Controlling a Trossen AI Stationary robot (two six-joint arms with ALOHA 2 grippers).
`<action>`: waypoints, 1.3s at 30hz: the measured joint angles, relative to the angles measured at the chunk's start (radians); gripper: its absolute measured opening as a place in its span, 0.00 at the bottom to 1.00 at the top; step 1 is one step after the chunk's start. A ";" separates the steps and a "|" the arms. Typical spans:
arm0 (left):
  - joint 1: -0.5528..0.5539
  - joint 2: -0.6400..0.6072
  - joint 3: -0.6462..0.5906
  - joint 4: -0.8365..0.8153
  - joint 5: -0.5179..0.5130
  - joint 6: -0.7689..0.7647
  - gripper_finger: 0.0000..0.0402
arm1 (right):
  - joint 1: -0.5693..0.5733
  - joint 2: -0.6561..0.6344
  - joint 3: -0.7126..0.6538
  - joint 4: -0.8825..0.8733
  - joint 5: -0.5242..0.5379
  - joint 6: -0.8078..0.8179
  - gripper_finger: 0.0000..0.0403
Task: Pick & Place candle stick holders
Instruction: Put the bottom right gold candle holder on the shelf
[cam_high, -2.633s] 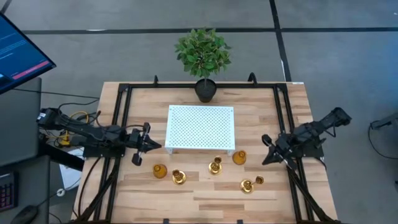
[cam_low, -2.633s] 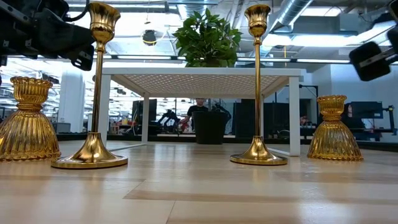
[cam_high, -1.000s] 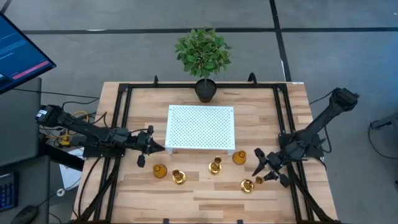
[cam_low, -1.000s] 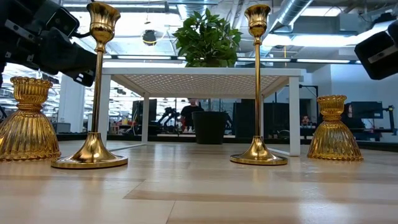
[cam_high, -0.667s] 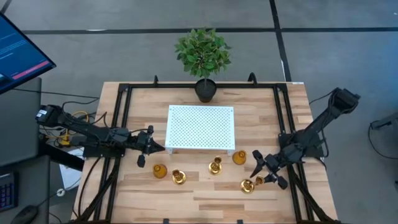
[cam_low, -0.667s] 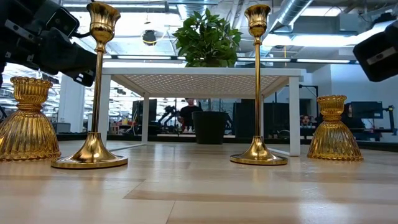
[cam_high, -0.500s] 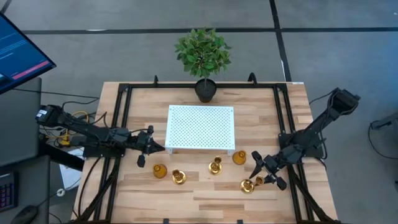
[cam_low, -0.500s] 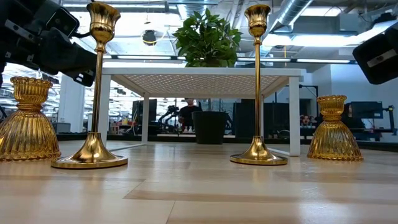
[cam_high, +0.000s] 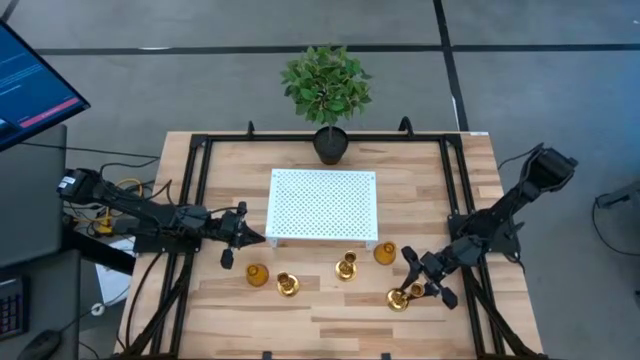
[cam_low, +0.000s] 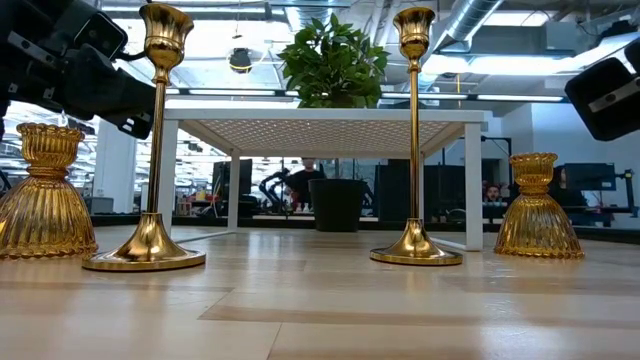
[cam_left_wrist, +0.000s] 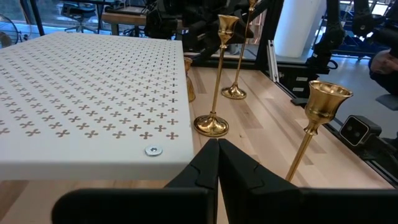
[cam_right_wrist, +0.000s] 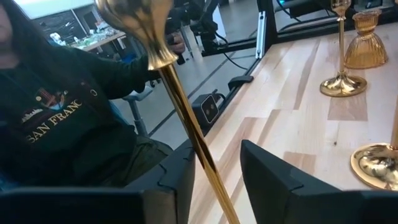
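Partly hidden, right claw (cam_high: 420, 281) straddles a candle stick holder (cam_high: 399, 298).

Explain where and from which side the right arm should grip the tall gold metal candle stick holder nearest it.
Grip the slim stem of the tall gold metal candle stick holder, level from its right, as the right gripper is lined up, jaws open either side. The stem is narrow and straight; the round base and cup top are wider.

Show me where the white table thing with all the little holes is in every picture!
High view: the white tray sits mid-table, just in front of the plant.
Low view: it stands across the middle, seen from the side, on its legs.
Left wrist view: its holey top fills much of the picture, close by.
Right wrist view: not in it.
Landmark: the plant, behind the tray in the high and low views.
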 joint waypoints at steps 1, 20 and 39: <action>0.000 0.000 0.000 0.000 0.000 0.000 0.02 | 0.000 0.005 0.000 0.009 0.000 0.000 0.27; 0.000 0.000 0.000 0.000 0.000 0.000 0.02 | 0.001 -0.014 0.045 -0.017 -0.001 0.033 0.02; 0.000 0.000 0.000 0.000 0.000 0.000 0.02 | -0.115 -0.459 0.556 -1.094 0.039 -0.223 0.00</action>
